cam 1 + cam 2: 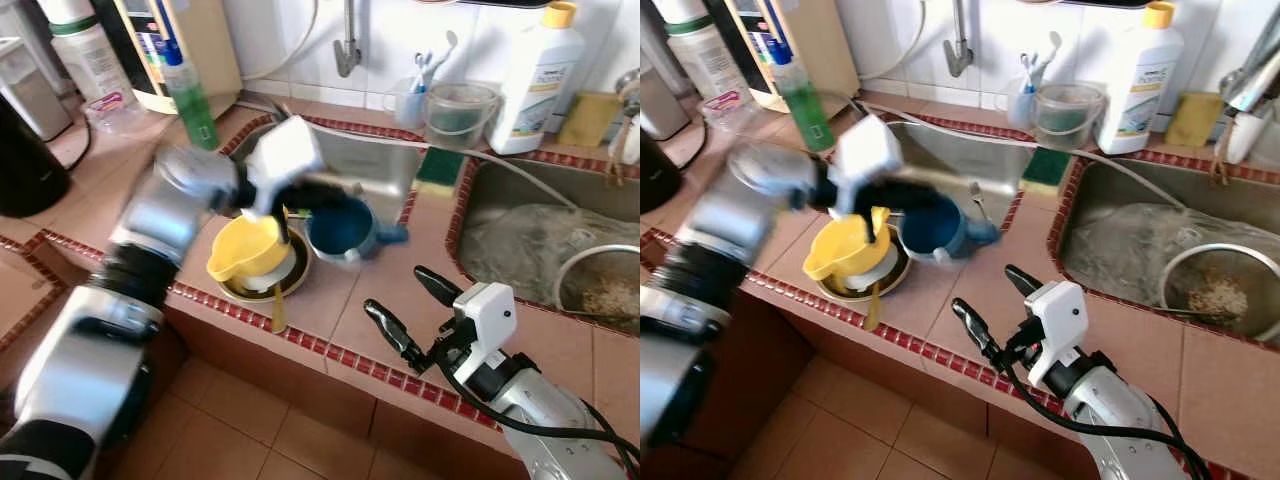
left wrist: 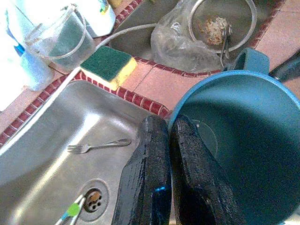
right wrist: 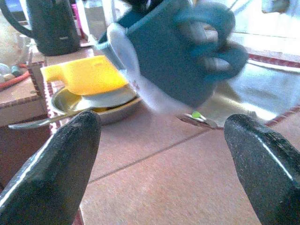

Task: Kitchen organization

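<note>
Landmark: steel sink (image 1: 365,165), set into the tiled desk (image 1: 360,300).

Blue mug (image 1: 340,228): at the sink's near edge, lifted and tilted, blurred. The left hand (image 2: 171,136) is clamped on its rim, one finger outside the wall and one inside.

Yellow cup (image 1: 248,248): just beside the blue mug, on the side away from the second basin (image 1: 545,235), resting in a round metal dish (image 1: 262,285) in front of the sink. A spoon handle (image 1: 277,312) pokes out of the dish over the desk edge.

Right hand (image 1: 413,305): over the desk in front of the sink, well apart from the mug, fingers spread wide, holding nothing.

Inside the sink: a fork (image 2: 98,146) lying near the drain (image 2: 93,199).

Sponge (image 2: 107,65), green over yellow: on the ridge between the sink and the second basin.

Behind the sink: clear lidded tub (image 1: 460,110), white bottle with yellow cap (image 1: 535,75), label writing too small to read. Green bottle (image 1: 192,100) at the sink's far left corner.

Second basin: clear plastic bag (image 1: 515,240) and a metal strainer (image 1: 600,285) holding food scraps.

Black kettle (image 3: 54,26): on the desk beyond the yellow cup; a small line of print on it is unreadable.
</note>
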{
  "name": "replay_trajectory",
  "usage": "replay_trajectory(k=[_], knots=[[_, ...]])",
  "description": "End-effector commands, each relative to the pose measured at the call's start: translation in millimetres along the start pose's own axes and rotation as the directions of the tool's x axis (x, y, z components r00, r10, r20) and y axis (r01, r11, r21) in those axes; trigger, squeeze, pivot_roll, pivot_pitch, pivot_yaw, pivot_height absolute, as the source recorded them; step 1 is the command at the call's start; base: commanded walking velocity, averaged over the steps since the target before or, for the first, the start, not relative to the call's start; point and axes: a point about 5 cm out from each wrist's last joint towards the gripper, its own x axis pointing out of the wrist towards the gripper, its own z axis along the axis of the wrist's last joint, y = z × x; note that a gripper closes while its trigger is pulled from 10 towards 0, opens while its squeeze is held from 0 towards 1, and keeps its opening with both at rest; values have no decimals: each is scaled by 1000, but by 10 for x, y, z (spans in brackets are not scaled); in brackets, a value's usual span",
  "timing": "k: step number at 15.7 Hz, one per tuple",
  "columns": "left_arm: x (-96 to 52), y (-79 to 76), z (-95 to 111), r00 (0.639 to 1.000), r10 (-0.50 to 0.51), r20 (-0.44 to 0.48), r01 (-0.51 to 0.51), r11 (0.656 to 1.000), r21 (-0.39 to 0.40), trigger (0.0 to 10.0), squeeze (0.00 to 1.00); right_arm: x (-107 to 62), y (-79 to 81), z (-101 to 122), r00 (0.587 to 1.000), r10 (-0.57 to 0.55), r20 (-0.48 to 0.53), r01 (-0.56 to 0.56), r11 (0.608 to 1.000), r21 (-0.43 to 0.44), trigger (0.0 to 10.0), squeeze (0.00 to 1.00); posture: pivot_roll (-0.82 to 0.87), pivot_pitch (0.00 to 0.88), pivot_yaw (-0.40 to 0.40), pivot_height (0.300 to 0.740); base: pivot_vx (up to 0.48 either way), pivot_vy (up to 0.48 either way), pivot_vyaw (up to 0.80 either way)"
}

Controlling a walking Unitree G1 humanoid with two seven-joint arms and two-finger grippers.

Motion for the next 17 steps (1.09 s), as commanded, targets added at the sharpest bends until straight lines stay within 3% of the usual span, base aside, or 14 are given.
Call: replay_trajectory(k=[1,4,7,11,13,17], knots=[[-24,-36,-3,999,-51,-3,51,998,26,10000,0,12,14,11,1000,1,15,-1,1000,4,10000,0,-206,82,121,740,0,0,0],[-30,11,-23,1000,-14,-4,14,1000,16,10000,0,17,-3,26,1000,-11,25,11,1000,12,10000,0,-203,85,122,740,0,0,0],[88,133,39,991,131,29,-131,991,-17,10000,0,23,28,38,999,0,32,-1,1000,22,10000,0,-203,87,124,740,0,0,0],[326,267,179,937,337,89,-324,937,-129,10000,0,28,82,80,998,6,58,-9,999,46,10000,0,-214,96,131,740,0,0,0],[425,310,209,899,430,80,-419,899,-126,10000,0,24,142,144,996,-9,86,2,998,70,10000,0,-225,120,148,740,0,0,0],[511,306,95,862,506,-6,-505,860,-75,10000,0,-22,274,247,992,-39,124,24,992,121,10000,0,-238,172,183,740,0,0,0]])
